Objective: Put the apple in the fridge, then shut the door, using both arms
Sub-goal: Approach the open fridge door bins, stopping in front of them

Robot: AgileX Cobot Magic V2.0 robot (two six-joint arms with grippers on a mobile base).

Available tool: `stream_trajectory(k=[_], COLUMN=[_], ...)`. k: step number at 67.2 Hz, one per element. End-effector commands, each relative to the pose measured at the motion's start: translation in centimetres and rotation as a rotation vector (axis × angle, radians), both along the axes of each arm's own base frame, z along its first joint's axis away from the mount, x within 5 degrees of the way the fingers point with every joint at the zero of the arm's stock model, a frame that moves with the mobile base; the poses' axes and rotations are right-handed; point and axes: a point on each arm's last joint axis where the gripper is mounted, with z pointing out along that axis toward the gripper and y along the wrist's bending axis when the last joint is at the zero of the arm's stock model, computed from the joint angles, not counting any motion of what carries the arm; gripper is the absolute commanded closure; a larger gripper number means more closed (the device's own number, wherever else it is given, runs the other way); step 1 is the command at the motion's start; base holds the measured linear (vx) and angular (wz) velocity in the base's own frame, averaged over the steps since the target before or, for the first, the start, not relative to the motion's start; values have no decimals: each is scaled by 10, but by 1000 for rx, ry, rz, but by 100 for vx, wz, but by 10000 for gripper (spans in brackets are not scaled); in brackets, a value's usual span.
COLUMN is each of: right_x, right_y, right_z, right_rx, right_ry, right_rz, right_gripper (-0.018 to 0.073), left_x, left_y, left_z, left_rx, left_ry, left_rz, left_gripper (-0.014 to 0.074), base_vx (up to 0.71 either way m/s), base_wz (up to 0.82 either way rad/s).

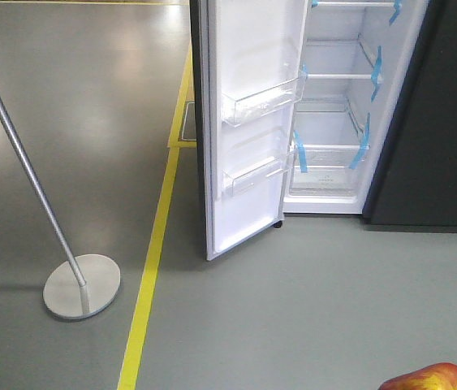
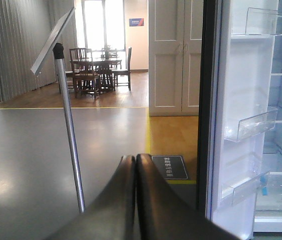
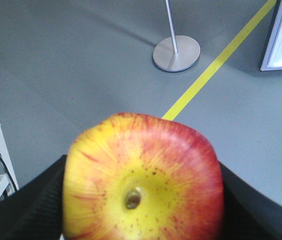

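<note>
Fridge (image 1: 338, 122) is open. The door (image 1: 248, 130) is swung out to the left, white lining facing the room, with three clear bins (image 1: 260, 101) on it. The door's bottom corner ends just short of the yellow floor line (image 1: 151, 268). Shelf fronts have blue tape strips (image 1: 299, 154). The dark grey panel on the right is the fridge's other door, closed.

Bare grey floor runs from the near edge up to the fridge opening. The only obstacle is a metal stand (image 1: 82, 284) with a round base, left of the yellow line and well apart from the door. Its pole leans and carries a tilted panel on top.

The apple (image 3: 143, 177) is in the right gripper (image 3: 143, 200), pinched between black fingers (image 3: 30, 205) on both sides, dimple towards the camera. In the front view it just shows at the bottom right edge, well apart from the fridge.

Left gripper (image 2: 135, 160): tips pressed together, nothing between them, pointing left of the door's outer edge.

Writing: a dark floor plate (image 2: 170, 166) by the door has white text, too small to read. A blue wall sign (image 2: 136, 22) far back is also unreadable. No brand is visible on the fridge.
</note>
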Motion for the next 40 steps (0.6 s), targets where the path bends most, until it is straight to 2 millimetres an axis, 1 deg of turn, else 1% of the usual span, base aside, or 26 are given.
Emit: stream_trajectory(k=[1, 40], right_x=[3, 3], right_y=[2, 2], right_z=[11, 11], right_rx=[56, 56], right_ry=[-47, -47], right_rz=[-10, -10], right_gripper=[472, 472], left_x=[-3, -3], left_y=[0, 0], left_z=[13, 13], left_rx=[3, 3], left_ry=[-98, -98], left_rz=[1, 1], left_gripper=[603, 603], base_vx=[19, 17], base_wz=[-1, 0])
